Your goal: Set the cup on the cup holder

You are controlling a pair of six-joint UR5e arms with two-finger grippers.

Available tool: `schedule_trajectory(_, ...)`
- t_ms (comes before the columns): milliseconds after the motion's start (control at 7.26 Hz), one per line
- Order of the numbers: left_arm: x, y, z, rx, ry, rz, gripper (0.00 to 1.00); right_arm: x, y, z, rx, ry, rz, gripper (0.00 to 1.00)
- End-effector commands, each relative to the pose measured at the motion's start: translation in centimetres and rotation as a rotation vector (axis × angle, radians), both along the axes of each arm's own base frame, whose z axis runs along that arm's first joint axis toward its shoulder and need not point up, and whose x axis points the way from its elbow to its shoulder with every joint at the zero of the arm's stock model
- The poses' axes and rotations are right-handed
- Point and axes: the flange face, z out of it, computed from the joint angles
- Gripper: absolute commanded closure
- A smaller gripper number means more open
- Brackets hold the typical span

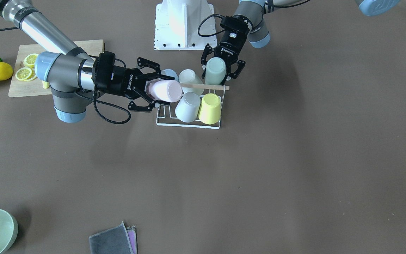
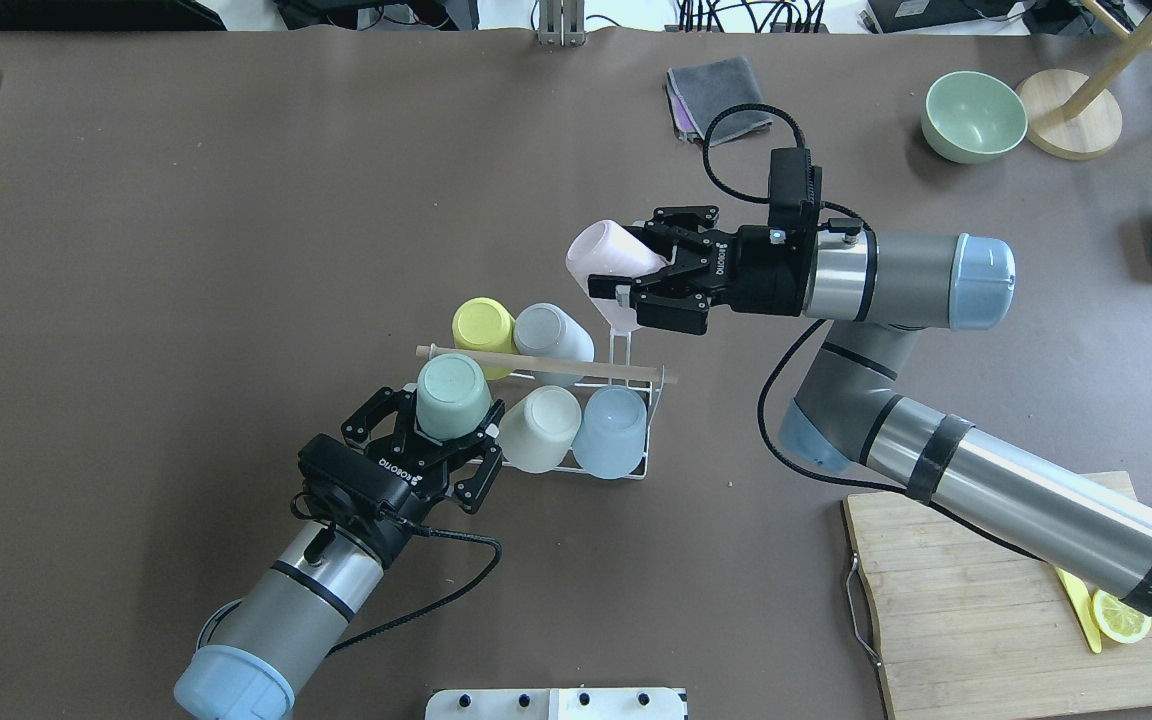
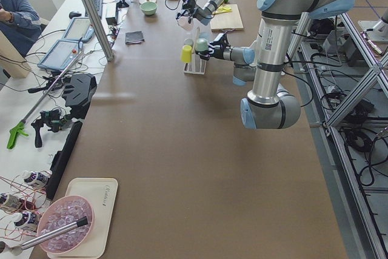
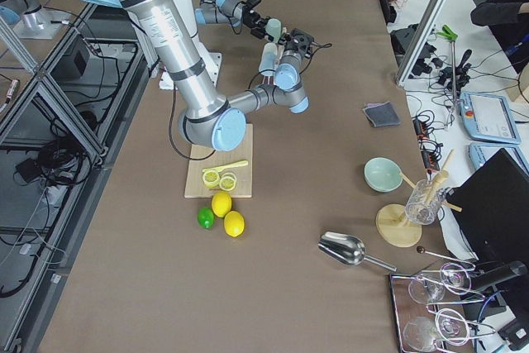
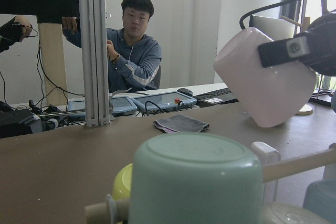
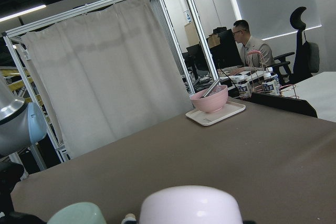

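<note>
Front-facing view: the cup holder (image 1: pixel 189 123) (white wire rack, upright prongs, pale wooden rod (image 1: pixel 208 86) across the top) is seen just beyond both sets of fingertips. The pink cup (image 1: pixel 166 91), smooth, matte and tapered, is clamped between the fingers of the right gripper (image 1: pixel 158 90). It is tilted, with its base pointing away from the palm. The left gripper (image 1: pixel 220 72) has its fingers spread wide either side of an inverted mint cup (image 1: pixel 215 70); contact can't be resolved. A yellow cup (image 1: pixel 210 108) and a white cup (image 1: pixel 188 107) are seated inverted on the rack.

Overhead view: one bare prong (image 2: pixel 620 345) is visible just past the right fingertips, near the pink cup's rim. A cream cup (image 2: pixel 541 428) and a pale blue cup (image 2: pixel 613 432) are racked just beside the left fingers.

Left wrist view: the mint cup's flat base fills the foreground (fingers out of frame).

Right wrist view: the pink cup's rounded base is shown, at the bottom edge.

Side views: too small to add anything.
</note>
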Motion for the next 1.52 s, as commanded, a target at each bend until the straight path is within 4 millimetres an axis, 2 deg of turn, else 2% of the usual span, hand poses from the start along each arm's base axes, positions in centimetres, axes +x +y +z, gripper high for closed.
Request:
schedule_trajectory(0, 0.2, 0.0, 0.2, -0.018, 0.026, 0.009, 0.02, -1.5, -1.2, 0.1, -0.014, 0.014, 0.003, 1.00)
schedule_trajectory(413, 0.2, 0.1, 0.2, -0.022, 0.034, 0.012, 0.02, -2.6, -0.8, 0.5, -0.019, 0.023, -0.011, 1.00)
schedule_trajectory(827, -1.7, 0.8, -1.4, -0.015, 0.082, 0.021, 0.02, -3.3, 0.3, 0.9, -0.007, 0.018, -0.027, 1.00)
schedule_trajectory(964, -2.2, 1.3, -0.3, -0.017, 0.067, 0.027, 0.02, -3.2, 0.6, 1.3, -0.004, 0.014, -0.030, 1.00)
schedule_trajectory(1240, -5.3, 4.0, 0.8, -0.013, 0.074, 0.078, 0.02, -2.9, 1.4, 2.3, 0.011, -0.007, -0.036, 1.00)
schedule_trajectory(1378, -8.7, 4.7, 1.3, -0.012, 0.071, 0.096, 0.02, -2.8, 1.6, 2.6, 0.015, -0.014, -0.038, 1.00)
